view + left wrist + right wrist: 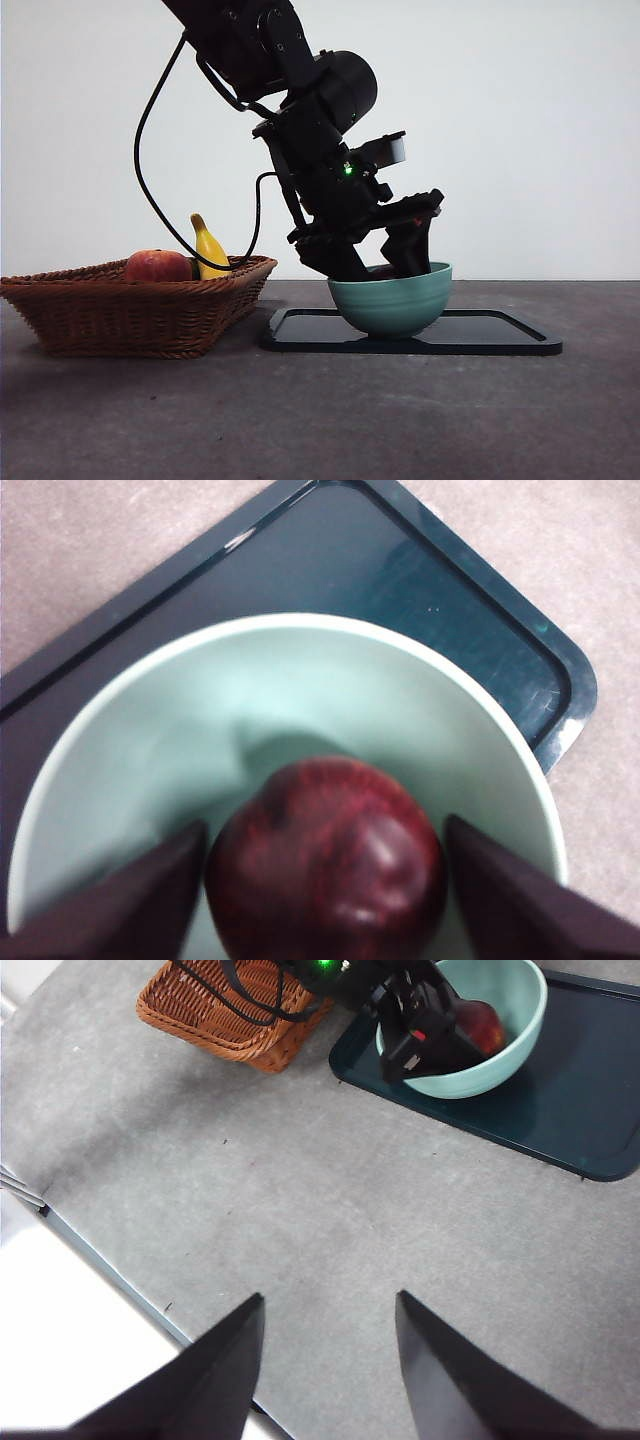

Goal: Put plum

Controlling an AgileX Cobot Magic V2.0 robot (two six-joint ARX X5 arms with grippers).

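The plum [325, 865], dark maroon and glossy, sits low inside a pale green bowl [300, 680]. My left gripper [325, 830] reaches down into that bowl, one jaw on each side of the fruit, not yet closed on it. The front view shows the same gripper [385, 268] dipping into the bowl [395, 300], whose wall hides the plum there. From the right wrist view I see the plum [483, 1022] in the bowl [530, 1020] under the left gripper [420, 1030]. My right gripper [325, 1305] hangs open over bare grey table, far from the bowl.
The bowl stands on a dark flat tray [500, 335]. Beside the tray is a wicker basket [130, 300] holding a red-orange fruit [158, 266] and a yellow banana [208, 248]. The table's edge [110, 1270] runs near the right gripper.
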